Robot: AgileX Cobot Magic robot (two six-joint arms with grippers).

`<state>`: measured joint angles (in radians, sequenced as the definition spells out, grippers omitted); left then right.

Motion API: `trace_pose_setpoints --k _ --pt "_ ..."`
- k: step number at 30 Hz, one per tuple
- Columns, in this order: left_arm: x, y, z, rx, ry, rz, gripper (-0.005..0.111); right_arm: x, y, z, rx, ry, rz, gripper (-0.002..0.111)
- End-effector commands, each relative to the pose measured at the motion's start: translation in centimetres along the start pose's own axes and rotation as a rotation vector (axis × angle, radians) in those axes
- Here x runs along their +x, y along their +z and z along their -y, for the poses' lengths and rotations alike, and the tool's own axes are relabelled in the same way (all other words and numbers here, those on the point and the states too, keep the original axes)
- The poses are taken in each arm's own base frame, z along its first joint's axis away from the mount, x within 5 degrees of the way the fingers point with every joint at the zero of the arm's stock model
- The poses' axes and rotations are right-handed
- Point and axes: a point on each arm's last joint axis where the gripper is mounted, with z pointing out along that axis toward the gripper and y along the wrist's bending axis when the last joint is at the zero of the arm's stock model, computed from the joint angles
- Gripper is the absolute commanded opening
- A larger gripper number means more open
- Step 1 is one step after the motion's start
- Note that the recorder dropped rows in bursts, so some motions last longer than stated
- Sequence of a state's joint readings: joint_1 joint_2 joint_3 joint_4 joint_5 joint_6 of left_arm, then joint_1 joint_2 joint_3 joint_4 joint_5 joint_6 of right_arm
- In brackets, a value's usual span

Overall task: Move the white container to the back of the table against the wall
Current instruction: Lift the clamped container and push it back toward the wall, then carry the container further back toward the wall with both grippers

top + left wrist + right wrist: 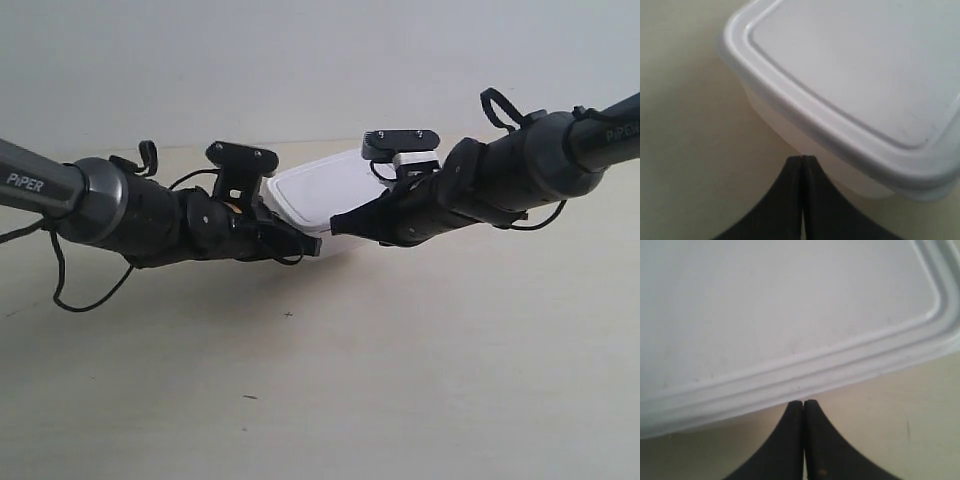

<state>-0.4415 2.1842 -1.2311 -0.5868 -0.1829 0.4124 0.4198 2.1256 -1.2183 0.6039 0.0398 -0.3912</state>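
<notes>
Pale wall [300, 60] behind cream surface [420, 380] | white container [322, 188] sits near back edge | left pincer [802, 159] pinched tight, tips at its side | right pincer [803, 404] likewise pinched, at its edge

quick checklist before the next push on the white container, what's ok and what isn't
1. Left gripper shut, tips at the side of the white container: ok.
2. Right gripper shut, tips at the rim of the lid: ok.
3. Lid seated along the edges in view: ok.
4. Container base flat on the table: ok.
5. Container against the wall: cannot tell, this angle does not show the gap.
</notes>
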Motion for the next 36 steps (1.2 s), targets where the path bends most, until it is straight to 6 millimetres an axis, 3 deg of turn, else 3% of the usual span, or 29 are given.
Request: trace_pose_setpoints --k 1,8,18,29,36 --pt "-1.0 0.8 -0.5 -0.022 0.005 0.054 0.0 -0.3 0.8 0.1 0.003 -0.02 0.007 0.0" --pt "-2.7 1.4 -2.1 -0.04 -0.017 0.085 0.0 -0.5 2.5 0.1 -0.004 -0.021 -0.004 0.0" --pt "-4.2 1.9 -2.6 -0.036 0.004 0.109 0.0 -1.7 3.0 -0.2 -0.013 -0.024 0.028 0.0" --pt "-3.9 3.4 -2.6 -0.036 0.026 0.104 0.0 -3.5 4.0 -0.7 -0.038 -0.029 0.056 0.0" --pt "-4.3 3.4 -3.7 -0.065 0.021 0.129 0.0 -4.5 4.8 -1.0 -0.052 -0.025 0.071 0.0"
